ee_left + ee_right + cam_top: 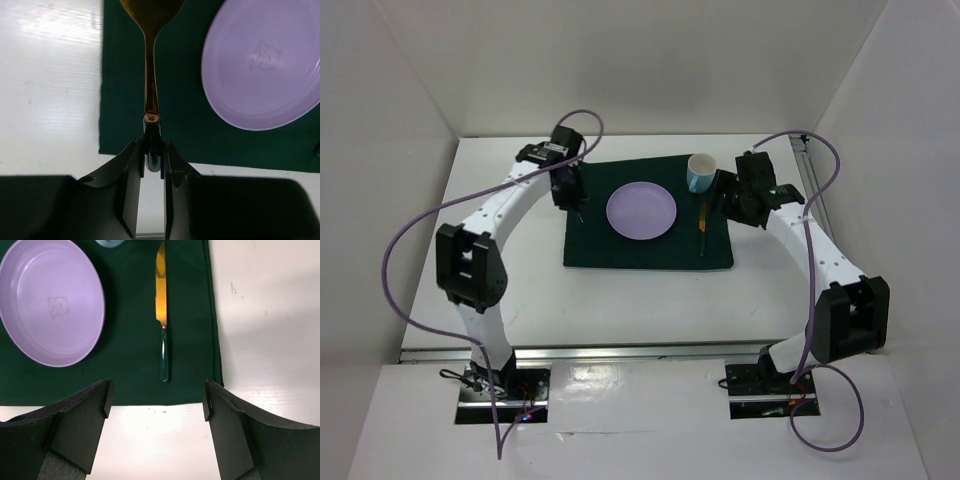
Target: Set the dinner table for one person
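Note:
The dinner table (620,300) is a white top with a dark green mat (650,250) on it. A lilac plate (641,211) sits at the mat's middle. To the plate's right lies a gold knife (161,315) with a dark green handle. My left gripper (152,150) is shut on the dark handle of a gold spoon (150,60), which reaches out over the mat's left strip beside the plate (260,70). My right gripper (156,400) is open and holds nothing, over the white top just short of the mat's edge, with the knife handle ahead of it.
A light blue cup (700,172) stands at the mat's far right corner, close to the right wrist. White walls close in the table on the left, back and right. Purple cables loop from both arms.

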